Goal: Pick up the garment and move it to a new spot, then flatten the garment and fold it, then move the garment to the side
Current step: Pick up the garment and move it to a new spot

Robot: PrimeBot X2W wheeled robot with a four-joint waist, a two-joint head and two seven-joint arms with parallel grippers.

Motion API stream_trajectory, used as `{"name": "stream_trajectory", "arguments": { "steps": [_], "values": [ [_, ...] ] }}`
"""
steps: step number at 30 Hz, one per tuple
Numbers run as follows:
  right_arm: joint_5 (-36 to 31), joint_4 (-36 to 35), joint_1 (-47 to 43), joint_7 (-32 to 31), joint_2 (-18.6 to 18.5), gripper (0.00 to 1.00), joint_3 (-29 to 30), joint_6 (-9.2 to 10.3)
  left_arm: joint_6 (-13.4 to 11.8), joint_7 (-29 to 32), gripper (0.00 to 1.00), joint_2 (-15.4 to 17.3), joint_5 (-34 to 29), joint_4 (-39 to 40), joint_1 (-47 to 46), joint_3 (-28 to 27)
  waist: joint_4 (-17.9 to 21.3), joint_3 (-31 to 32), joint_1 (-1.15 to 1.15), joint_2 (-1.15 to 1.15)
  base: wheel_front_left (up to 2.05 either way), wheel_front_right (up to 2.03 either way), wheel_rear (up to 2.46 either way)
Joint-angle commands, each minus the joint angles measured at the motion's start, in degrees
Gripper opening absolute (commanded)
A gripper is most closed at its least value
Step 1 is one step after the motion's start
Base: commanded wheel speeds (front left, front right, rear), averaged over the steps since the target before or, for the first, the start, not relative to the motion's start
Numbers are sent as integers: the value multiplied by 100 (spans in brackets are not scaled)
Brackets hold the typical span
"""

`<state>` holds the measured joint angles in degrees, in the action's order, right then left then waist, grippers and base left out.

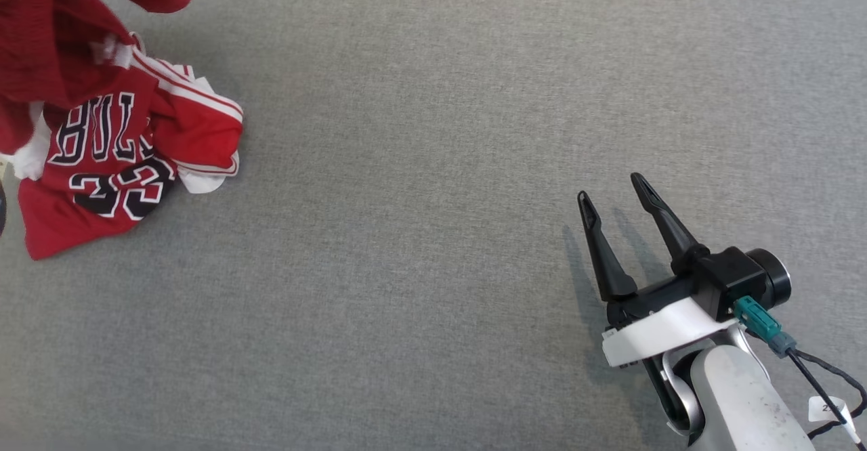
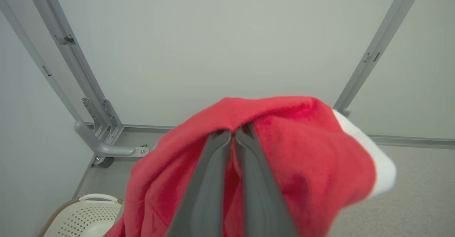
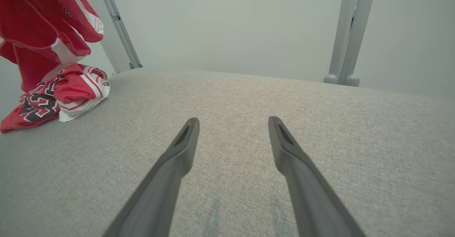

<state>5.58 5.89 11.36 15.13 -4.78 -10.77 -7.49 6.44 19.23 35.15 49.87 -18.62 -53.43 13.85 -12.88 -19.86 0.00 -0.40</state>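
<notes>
The garment is a pair of red shorts with white side panels, over a red basketball jersey with white trim and black lettering. The jersey is bunched at the far left of the grey surface, and the shorts are lifted above it. In the left wrist view my left gripper is shut on a red fold of the garment, which drapes over both fingers. My right gripper hovers open over bare surface at the lower right, far from the jersey. The right wrist view shows the garment hanging and the jersey piled at the left, beyond my right gripper.
Grey fabric surface spreads wide between the jersey and my right arm. Grey metal frame posts stand at the far edge before pale walls. A white perforated basket sits low at the left, off the surface.
</notes>
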Motion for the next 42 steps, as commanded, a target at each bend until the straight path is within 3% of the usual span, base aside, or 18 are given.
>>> {"name": "stream_trajectory", "arguments": {
  "steps": [1,10,11,16,21,24,27,30,32,35,36,37,38,39,42],
  "values": [
    [34,-18,-73,4,4,100,24,0,-45,54,0,37,19,146,110,-2,252,225,0,40,0,0,0],
    [139,-124,-70,4,137,100,140,0,-617,1030,0,-133,771,2668,756,61,1047,441,0,40,0,0,0],
    [173,-153,-66,4,156,100,167,0,-754,1198,0,-189,843,3099,869,182,1279,438,0,40,0,0,0],
    [272,-248,-95,4,182,100,315,0,-985,1470,0,-496,760,3848,1062,727,1876,412,0,40,0,0,0],
    [426,-375,-245,4,186,100,583,0,-1037,1409,0,-1001,422,4075,1192,1474,2441,419,0,40,0,0,0],
    [478,-413,-320,4,186,100,683,0,-1091,1359,0,-1074,273,3661,1545,1794,2652,422,0,40,0,0,0],
    [514,-429,-397,4,187,100,675,0,-1143,1284,1,-1211,503,2983,1948,1887,2784,398,0,40,0,0,0],
    [500,-401,-434,4,188,100,600,0,-1066,1199,13,-1263,601,2133,2119,1908,2841,382,0,40,0,0,0],
    [500,-388,-432,4,188,100,514,0,-1003,1154,38,-1247,604,1572,2136,1908,2896,370,0,40,0,0,0],
    [471,-414,-439,4,183,100,490,0,-942,920,45,-1355,666,842,2046,1764,2934,347,0,40,0,0,0],
    [437,-410,-474,4,185,100,493,0,-912,865,55,-1375,681,625,2015,1725,2925,344,0,40,0,0,0],
    [414,-397,-506,4,186,100,501,0,-874,813,88,-1372,699,422,1996,1693,2913,348,0,40,0,0,0],
    [414,-397,-506,4,186,100,501,0,-874,813,88,-1372,699,422,1996,1693,2913,348,0,40,0,0,0],
    [367,-372,-561,4,185,100,538,0,-786,750,100,-1396,764,94,2008,1672,2873,370,0,40,0,0,0],
    [318,-362,-615,4,184,100,575,0,-691,696,100,-1422,827,-193,2031,1651,2806,402,0,40,0,0,0]
  ]
}}
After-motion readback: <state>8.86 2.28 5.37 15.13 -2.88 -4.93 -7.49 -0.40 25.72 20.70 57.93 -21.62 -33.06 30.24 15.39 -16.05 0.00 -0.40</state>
